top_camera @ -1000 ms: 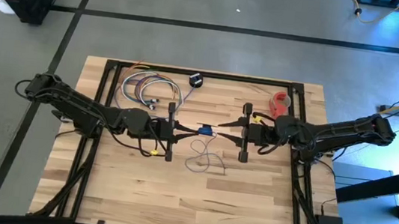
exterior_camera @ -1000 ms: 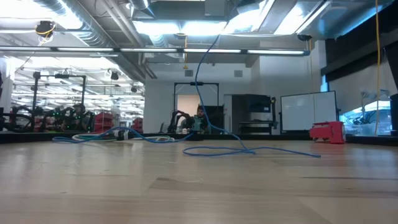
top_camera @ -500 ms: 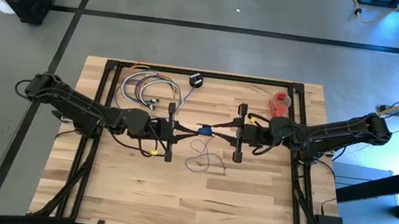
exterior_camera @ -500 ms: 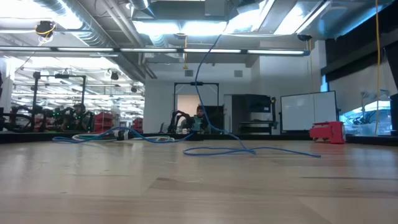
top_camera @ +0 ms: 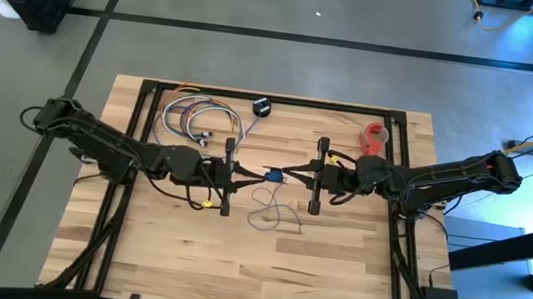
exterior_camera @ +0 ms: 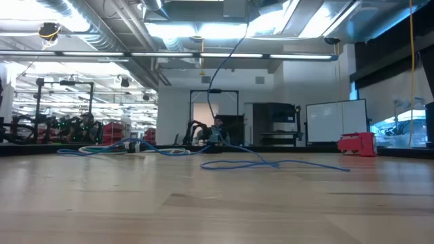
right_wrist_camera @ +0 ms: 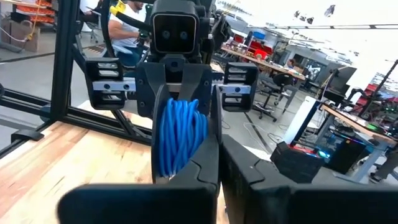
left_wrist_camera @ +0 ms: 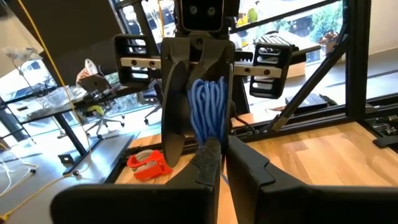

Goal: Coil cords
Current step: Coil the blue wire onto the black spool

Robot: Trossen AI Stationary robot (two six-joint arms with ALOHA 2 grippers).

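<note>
A blue cord is wound into a small coil (top_camera: 273, 174) that hangs above the table's middle between my two grippers. Its loose tail (top_camera: 275, 214) lies in loops on the wood toward the near edge. In the low view the tail (exterior_camera: 271, 163) rises from the table out of the picture's top. My left gripper (top_camera: 256, 173) comes from the left and my right gripper (top_camera: 290, 173) from the right, both shut on the coil. A second bunch of cords (top_camera: 200, 117) and a black puck (top_camera: 261, 107) lie at the back left. My left gripper pinches the coil's left end (right_wrist_camera: 179, 134) between its two fingers, coming level from the table's left. The coil is lifted clear, its strands bunched and upright. My right gripper pinches the coil's right end (left_wrist_camera: 208, 112) between its two fingers, coming level from the table's right, facing the left gripper.
A red tape roll (top_camera: 376, 136) lies at the back right, just behind my right arm. The black frame rail (top_camera: 272, 98) runs along the table's far edge. Bare wood lies toward the near edge (top_camera: 233, 267).
My right gripper has moved toward the table's left, up to the coil, and has shut on it. My left gripper has kept its place on the coil. The strand hanging from the coil has shifted a little.
</note>
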